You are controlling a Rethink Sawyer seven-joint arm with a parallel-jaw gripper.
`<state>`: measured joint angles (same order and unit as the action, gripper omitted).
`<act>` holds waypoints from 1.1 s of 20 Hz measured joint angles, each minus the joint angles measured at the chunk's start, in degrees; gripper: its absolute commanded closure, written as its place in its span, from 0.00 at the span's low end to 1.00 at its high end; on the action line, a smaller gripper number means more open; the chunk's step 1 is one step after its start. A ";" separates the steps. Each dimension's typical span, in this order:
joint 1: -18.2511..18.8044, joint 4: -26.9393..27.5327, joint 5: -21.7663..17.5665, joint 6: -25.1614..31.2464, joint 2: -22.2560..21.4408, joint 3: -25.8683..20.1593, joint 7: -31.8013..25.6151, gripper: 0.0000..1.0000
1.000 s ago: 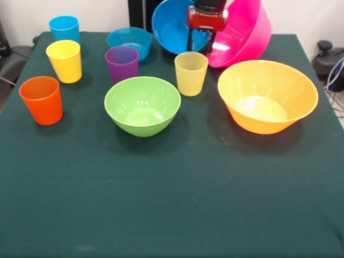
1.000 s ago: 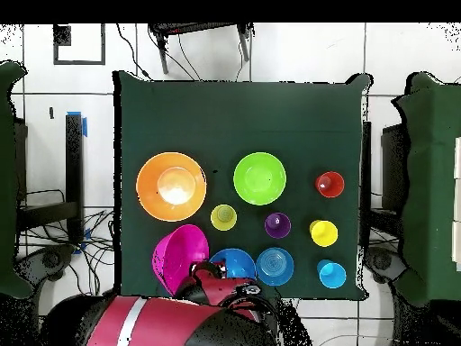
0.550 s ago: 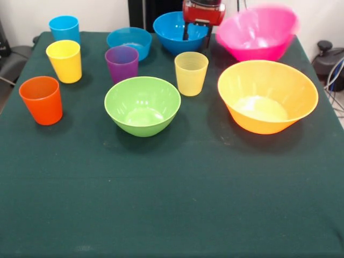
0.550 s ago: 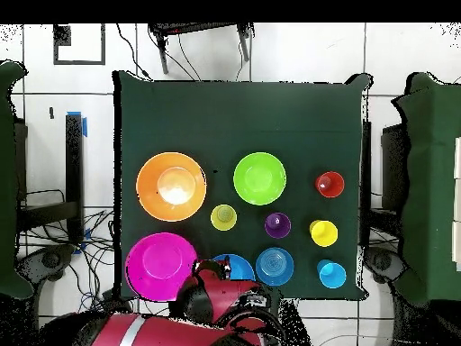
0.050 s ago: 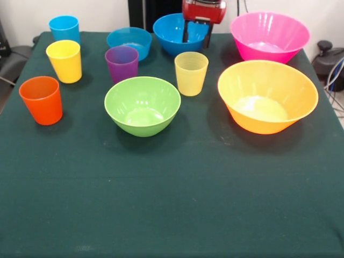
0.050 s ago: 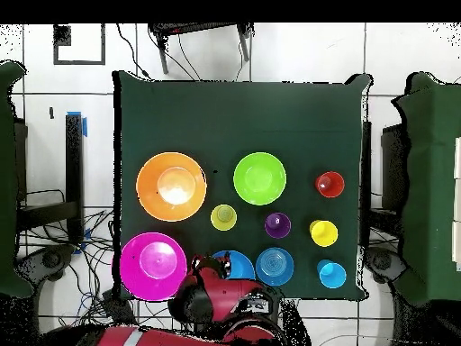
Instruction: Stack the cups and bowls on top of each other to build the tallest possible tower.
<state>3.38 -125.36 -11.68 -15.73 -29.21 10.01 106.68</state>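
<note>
Table: flat dark green cloth top, everything sits loose on it, nothing stacked, no tower.

Pink bowl: biggest, glossy see-through plastic, faintly ribbed wall, upright at a back corner. Orange-yellow bowl: same size class, wide flared rim, sits in front of the pink one, close to it.

Green bowl: medium, smooth round, mid-table. Blue bowl: medium, deep, at the back edge beside the pink one. Shallow blue bowl: smaller, low wall, next to the deep blue one.

Cups, all tapered plastic, mouths up: pale yellow-green cup between green bowl and orange-yellow bowl; purple cup just in front of the shallow blue bowl; yellow cup, blue cup behind it, orange cup in front, well apart from the bowls.

Gripper: red block, two thin black fingers spread wide, hanging at the deep blue bowl's rim and holding nothing; can't tell if they touch it.
</note>
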 measured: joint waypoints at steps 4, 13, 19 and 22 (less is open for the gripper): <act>0.19 -0.12 -0.01 0.00 -0.40 -0.02 0.00 0.00; 1.99 -0.42 -0.45 0.00 -1.02 -0.02 0.00 0.00; 1.98 -0.45 -0.45 -0.01 -1.02 -0.02 0.00 0.00; 1.98 -0.45 -0.45 -0.01 -1.02 -0.02 0.00 0.00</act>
<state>5.37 -125.81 -12.12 -15.74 -30.24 9.98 106.68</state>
